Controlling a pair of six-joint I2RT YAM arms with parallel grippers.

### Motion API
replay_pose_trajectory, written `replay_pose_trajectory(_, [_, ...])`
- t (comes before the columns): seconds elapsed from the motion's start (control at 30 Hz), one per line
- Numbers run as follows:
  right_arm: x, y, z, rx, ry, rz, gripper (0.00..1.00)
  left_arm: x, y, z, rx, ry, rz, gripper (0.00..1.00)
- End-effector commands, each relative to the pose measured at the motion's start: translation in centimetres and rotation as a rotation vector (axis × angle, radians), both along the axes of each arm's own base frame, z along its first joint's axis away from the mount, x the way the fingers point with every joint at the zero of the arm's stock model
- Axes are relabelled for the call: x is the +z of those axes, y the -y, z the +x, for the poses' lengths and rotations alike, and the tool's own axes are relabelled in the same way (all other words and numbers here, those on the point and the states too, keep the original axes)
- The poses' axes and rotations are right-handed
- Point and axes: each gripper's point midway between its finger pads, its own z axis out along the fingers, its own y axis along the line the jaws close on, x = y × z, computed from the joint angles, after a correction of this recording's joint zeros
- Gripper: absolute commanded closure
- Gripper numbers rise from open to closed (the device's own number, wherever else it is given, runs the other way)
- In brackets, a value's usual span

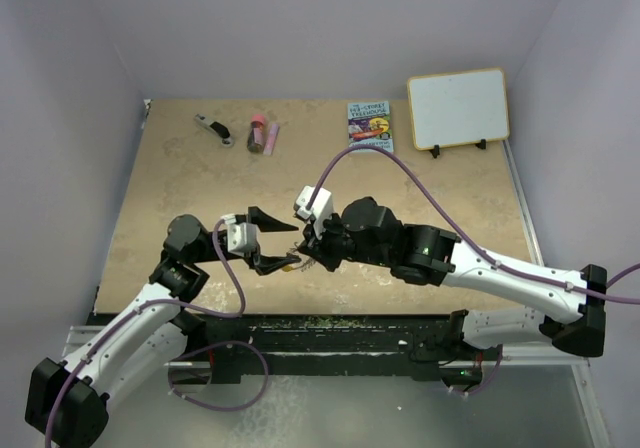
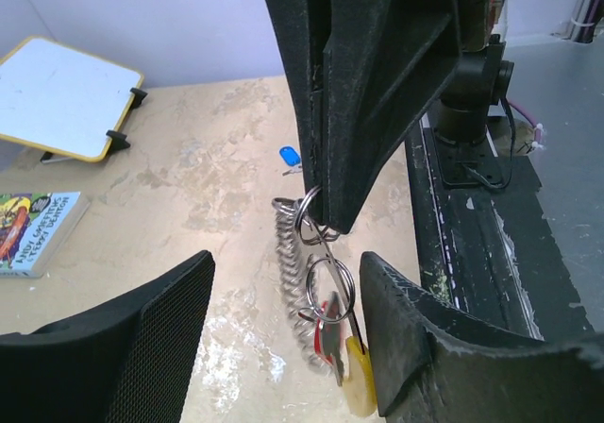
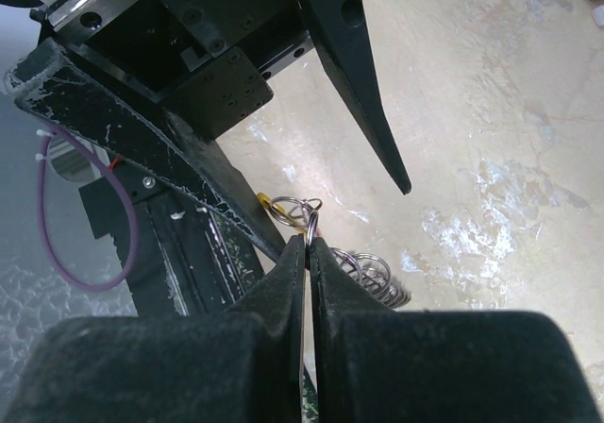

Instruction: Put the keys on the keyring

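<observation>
Near the middle of the counter's [image 1: 180, 188] near edge, the right end effector [image 3: 309, 248] is pinched fully closed on a small split ring of the keyring [image 2: 285, 244]. The keyring hangs, the red key [image 2: 326, 336] seemingly threaded on it, between the wide-spread, empty fingers of the left end effector [image 2: 288, 261]. The blue key [image 2: 290, 157] lies loose just beyond, and a clip tool [image 1: 213, 128], dark red tube [image 1: 258, 134], book [image 1: 369, 126] and whiteboard [image 1: 458, 108] line the far edge.

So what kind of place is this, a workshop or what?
Probably a robotics lab test cell: a table boxed in by plain panels, a left arm and right arm bolted at its edge, and props like a whiteboard and book.
</observation>
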Motion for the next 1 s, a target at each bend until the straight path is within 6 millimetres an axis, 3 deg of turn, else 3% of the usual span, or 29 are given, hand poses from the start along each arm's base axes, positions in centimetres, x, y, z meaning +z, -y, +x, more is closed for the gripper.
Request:
replay_pose_trajectory(0.0, [2.5,-0.3,-0.4,0.008,0.013,0.092,1.00,2.0,0.1,-0.6,-0.040,0.116,-0.036,0.35])
replay_pose_trajectory(0.3, [2.3,0.0,-0.4,0.004,0.014,0.093,1.00,4.0,0.1,-1.2,-0.057,0.142,-0.068,0.42])
replay_pose_trajectory(0.5, [2.4,-0.1,-0.5,0.007,0.013,0.100,1.00,3.7,0.1,-0.9,-0.050,0.143,-0.063,0.47])
replay_pose_trajectory(0.97, [2.2,-0.8,-1.1,0.050,0.011,0.084,1.00,4.4,0.3,-1.7,-0.107,0.188,-0.068,0.49])
